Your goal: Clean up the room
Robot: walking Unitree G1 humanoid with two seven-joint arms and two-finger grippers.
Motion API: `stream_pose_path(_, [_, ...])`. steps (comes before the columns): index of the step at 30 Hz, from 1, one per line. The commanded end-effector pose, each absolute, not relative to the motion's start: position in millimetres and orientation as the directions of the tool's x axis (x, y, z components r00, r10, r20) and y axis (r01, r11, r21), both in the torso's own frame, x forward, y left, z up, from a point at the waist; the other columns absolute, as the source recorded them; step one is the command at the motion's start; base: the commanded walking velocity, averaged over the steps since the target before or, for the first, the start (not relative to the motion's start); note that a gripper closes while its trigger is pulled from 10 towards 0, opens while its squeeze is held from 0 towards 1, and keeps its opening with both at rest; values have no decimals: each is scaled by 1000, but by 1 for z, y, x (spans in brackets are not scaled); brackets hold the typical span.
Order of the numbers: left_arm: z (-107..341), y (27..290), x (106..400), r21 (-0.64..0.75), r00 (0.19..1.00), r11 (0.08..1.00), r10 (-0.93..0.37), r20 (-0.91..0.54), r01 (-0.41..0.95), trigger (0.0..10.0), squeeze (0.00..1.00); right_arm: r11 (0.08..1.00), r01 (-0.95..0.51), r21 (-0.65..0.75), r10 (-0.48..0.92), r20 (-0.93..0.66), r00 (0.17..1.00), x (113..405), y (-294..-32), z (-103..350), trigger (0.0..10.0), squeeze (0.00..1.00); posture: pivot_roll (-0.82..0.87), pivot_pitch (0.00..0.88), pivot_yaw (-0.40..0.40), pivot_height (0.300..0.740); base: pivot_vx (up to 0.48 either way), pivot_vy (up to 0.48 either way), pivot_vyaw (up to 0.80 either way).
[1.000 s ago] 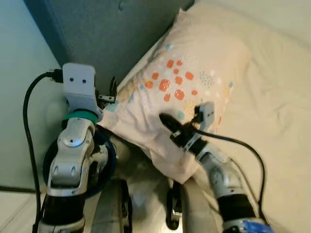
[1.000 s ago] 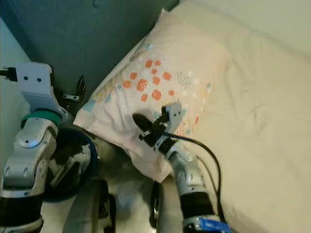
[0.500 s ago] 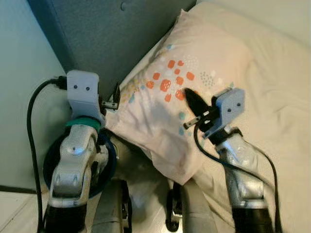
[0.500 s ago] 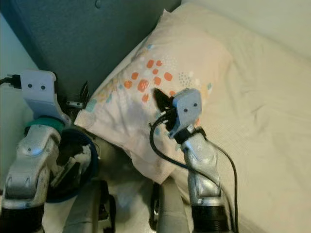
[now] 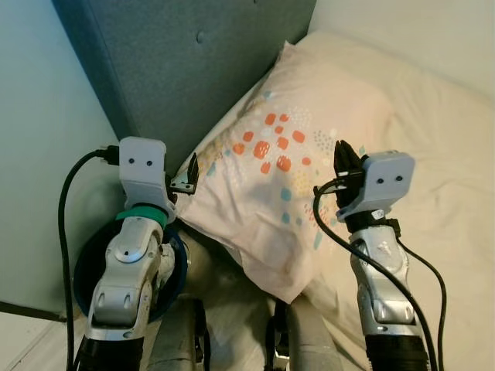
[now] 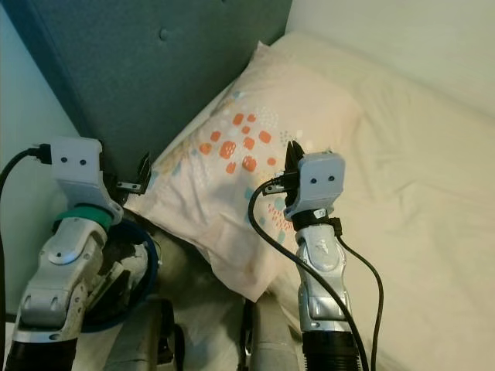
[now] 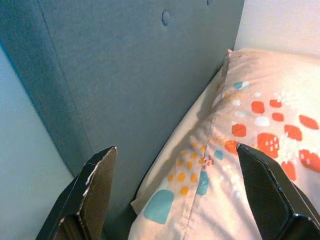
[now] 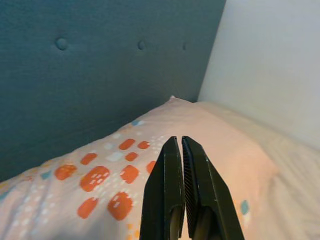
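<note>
Raised right tool now hovers over 1 pillow.

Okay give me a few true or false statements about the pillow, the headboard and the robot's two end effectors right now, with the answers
1. The pillow lies against the blue-grey headboard. True.
2. The right end effector has its fingers spread wide. False: they are shut together, with nothing held between them.
3. The left end effector is open. True.
4. The pillow is plain white. False: it has orange and teal spots.
5. The left end effector grips the pillow's corner. False: it sits open beside the corner, holding nothing.
</note>
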State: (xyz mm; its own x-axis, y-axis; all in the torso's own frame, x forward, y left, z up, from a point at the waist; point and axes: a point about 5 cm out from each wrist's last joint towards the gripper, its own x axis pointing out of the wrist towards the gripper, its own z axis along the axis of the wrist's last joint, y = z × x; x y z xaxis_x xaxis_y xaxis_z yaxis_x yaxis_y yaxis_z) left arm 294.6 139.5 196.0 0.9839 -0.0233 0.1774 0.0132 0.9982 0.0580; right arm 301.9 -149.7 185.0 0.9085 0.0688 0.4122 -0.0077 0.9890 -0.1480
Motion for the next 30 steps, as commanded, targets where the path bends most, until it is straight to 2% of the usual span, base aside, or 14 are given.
stream_pose_path(1, [187, 137, 293, 63, 987, 998, -38, 155, 29, 10000, 0, 988, 10, -154, 54, 407, 912, 301, -152, 181, 10000, 0, -45, 103, -5, 685, 0, 0, 0])
stream_pose_path(9, [176, 138, 293, 60, 991, 998, -35, 127, 28, 10000, 0, 988, 7, -157, 56, 394, 917, 300, -152, 175, 10000, 0, -46, 100, -4, 720, 0, 0, 0])
stream_pose_path(21, [165, 138, 294, 60, 995, 998, -23, 98, 17, 10000, 0, 988, 30, -150, 25, 354, 935, 302, -155, 164, 10000, 0, -56, 92, -9, 735, 0, 0, 0])
stream_pose_path(23, [160, 138, 294, 77, 996, 997, -20, 92, 13, 10000, 0, 988, 17, -152, 33, 321, 946, 302, -155, 153, 10000, 0, -58, 86, -12, 735, 0, 0, 0])
stream_pose_path(25, [145, 139, 291, 118, 998, 993, -12, 64, 4, 10000, 0, 986, -14, -164, 49, 218, 975, 295, -155, 119, 10000, 0, -57, 81, -13, 735, 0, 0, 0])
stream_pose_path(30, [135, 140, 288, 145, 999, 989, -9, 46, 2, 10000, 0, 984, -30, -173, 56, 151, 987, 287, -155, 97, 10000, 0, -56, 81, -13, 735, 0, 0, 0])
